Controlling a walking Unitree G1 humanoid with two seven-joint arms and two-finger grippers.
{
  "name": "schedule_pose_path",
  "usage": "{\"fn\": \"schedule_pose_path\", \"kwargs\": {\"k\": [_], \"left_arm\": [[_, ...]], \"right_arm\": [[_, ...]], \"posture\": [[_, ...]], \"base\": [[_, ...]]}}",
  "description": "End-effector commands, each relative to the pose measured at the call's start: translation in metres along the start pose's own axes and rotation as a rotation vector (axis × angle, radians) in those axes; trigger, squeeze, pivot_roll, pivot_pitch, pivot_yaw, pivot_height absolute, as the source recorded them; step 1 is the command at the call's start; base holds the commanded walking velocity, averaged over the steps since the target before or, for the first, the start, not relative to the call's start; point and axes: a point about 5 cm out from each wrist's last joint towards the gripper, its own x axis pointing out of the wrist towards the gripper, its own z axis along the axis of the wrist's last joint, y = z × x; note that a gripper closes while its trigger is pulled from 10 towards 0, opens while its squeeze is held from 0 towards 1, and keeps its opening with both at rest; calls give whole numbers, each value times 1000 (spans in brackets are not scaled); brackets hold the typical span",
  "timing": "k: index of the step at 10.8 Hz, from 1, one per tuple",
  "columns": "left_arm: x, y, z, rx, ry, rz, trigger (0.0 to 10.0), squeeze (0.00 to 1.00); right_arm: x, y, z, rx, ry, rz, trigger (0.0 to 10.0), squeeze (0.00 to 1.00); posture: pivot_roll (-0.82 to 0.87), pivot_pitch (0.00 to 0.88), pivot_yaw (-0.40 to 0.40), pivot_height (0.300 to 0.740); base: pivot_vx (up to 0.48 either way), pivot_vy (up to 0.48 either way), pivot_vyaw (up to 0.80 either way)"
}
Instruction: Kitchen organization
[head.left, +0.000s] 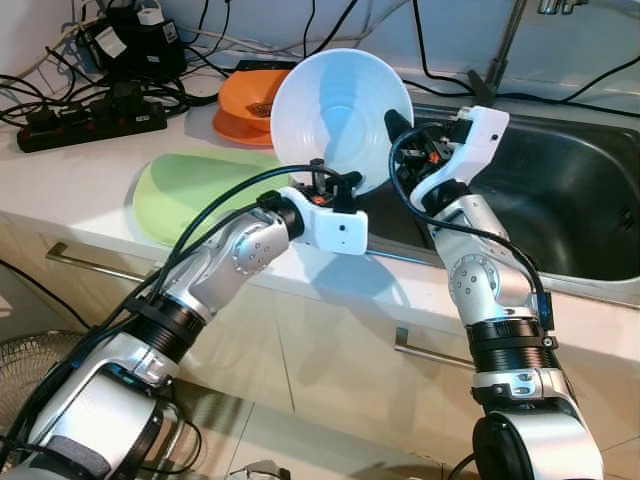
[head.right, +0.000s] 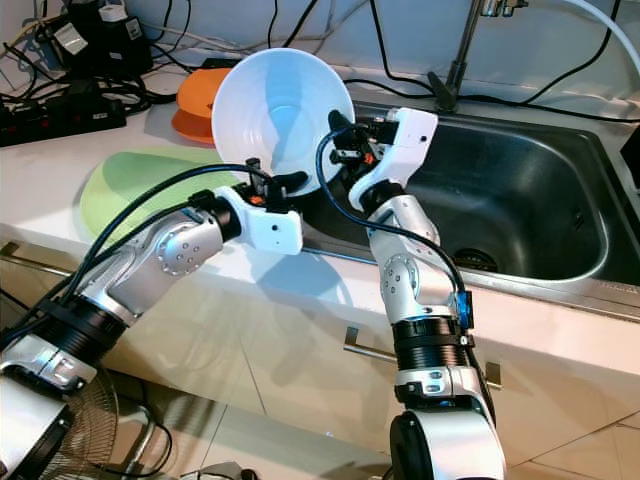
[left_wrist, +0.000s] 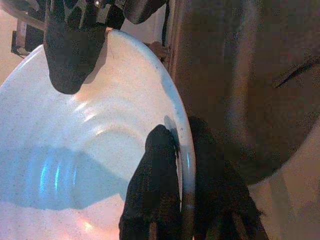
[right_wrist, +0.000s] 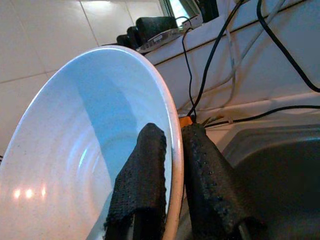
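Observation:
A large white bowl (head.left: 340, 115) is held tilted in the air above the counter edge, beside the sink, with its inside facing me. My left gripper (head.left: 335, 182) is shut on its lower rim, one finger (left_wrist: 157, 175) inside the bowl and the other outside. My right gripper (head.left: 398, 125) is shut on the rim at the sink side, and its inner finger (right_wrist: 142, 175) lies against the bowl's inside. The rim (right_wrist: 172, 150) runs between the two black fingers. The right gripper's finger also shows at the far rim (left_wrist: 70, 55) in the left wrist view.
A steel sink (head.left: 570, 190) with a faucet (head.left: 505, 45) lies to the right. On the counter sit a green plate (head.left: 190, 190), an orange bowl (head.left: 245, 105) and black power strips with cables (head.left: 90, 120). Drawer handles (head.left: 95, 265) line the cabinet front below.

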Motion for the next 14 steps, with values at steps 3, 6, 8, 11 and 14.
{"fn": "schedule_pose_path", "kwargs": {"k": [3, 6, 8, 11, 14], "left_arm": [[-1, 17, -4, 4, 11, 58, 10000, 1000], [-1, 17, 0, -24, -8, 64, 10000, 1000], [-1, 16, 1, -39, -18, 71, 10000, 1000], [0, 11, 4, -181, -27, 91, 10000, 0], [6, 15, 13, -641, -38, 210, 10000, 0]], "right_arm": [[0, -8, 0, -31, 25, -32, 0, 0], [0, -25, 1, 1, 16, -195, 0, 0], [0, -45, 4, 31, -9, -376, 0, 0], [-9, -78, 9, 12, -36, -640, 824, 0], [-14, -94, -2, -150, 51, -675, 10000, 0]], "posture": [[94, 0, 39, 740], [94, 0, 39, 740], [94, 0, 38, 740], [98, 0, 37, 740], [101, 0, 31, 740]], "base": [[0, 0, 0], [0, 0, 0], [0, 0, 0], [0, 0, 0], [0, 0, 0]]}}
